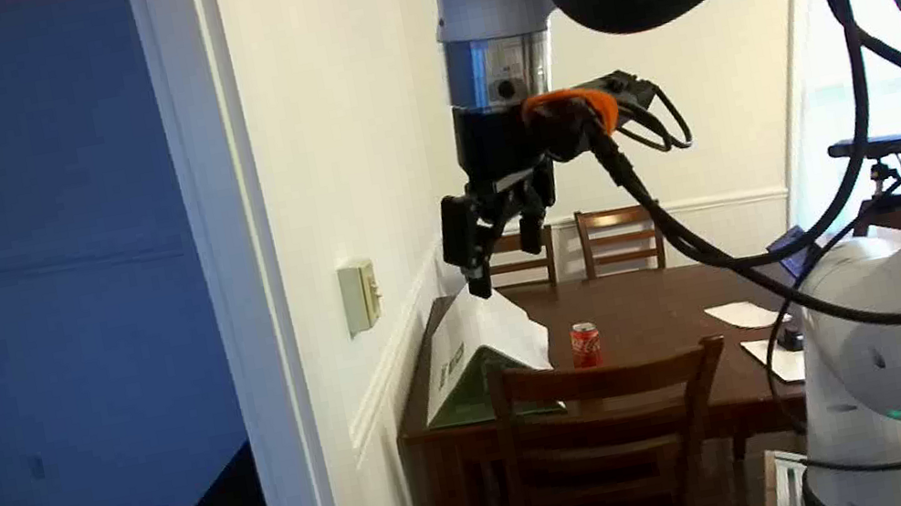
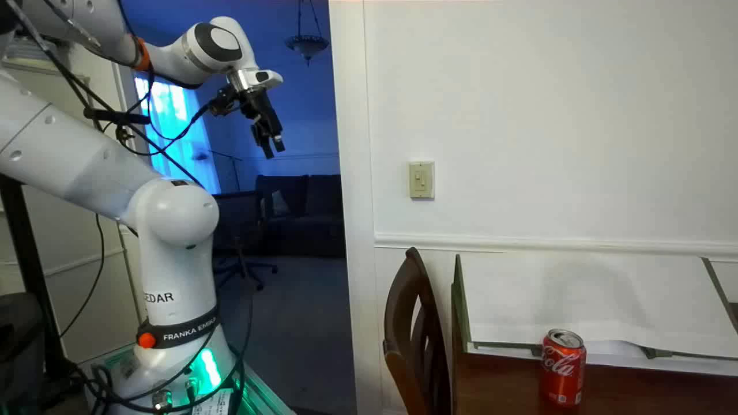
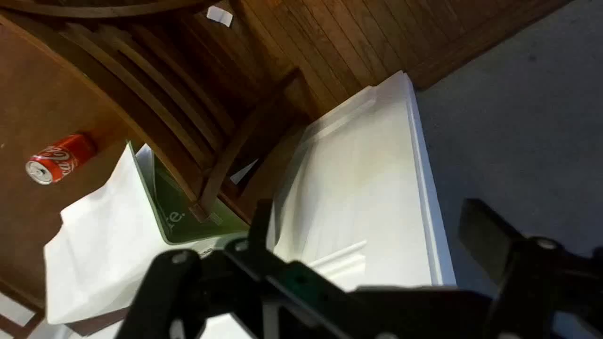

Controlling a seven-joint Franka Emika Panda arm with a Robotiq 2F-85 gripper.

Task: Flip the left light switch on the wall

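The cream switch plate (image 2: pixel 421 193) is mounted on the white wall (image 2: pixel 548 115) beside the white trim edge. It holds two small toggles; the left light switch (image 2: pixel 417 179) is the one nearer the trim. The plate also shows nearly edge-on in an exterior view (image 1: pixel 355 299), where I cannot tell the toggles apart. My black gripper (image 1: pixel 496 236) points down, away from the wall and apart from the plate. In an exterior view the gripper (image 2: pixel 274 148) appears left of the trim and higher than the plate. In the wrist view its fingers (image 3: pixel 372 226) are wide apart with nothing between them. The plate is out of the wrist view.
A brown table (image 1: pixel 654 301) stands against the wall with a green-and-white folded board (image 1: pixel 470 361) and a red can (image 1: pixel 586 344) on it. A wooden chair (image 1: pixel 614 447) stands at its near end. The white trim (image 1: pixel 225 237) borders a doorway to a blue room.
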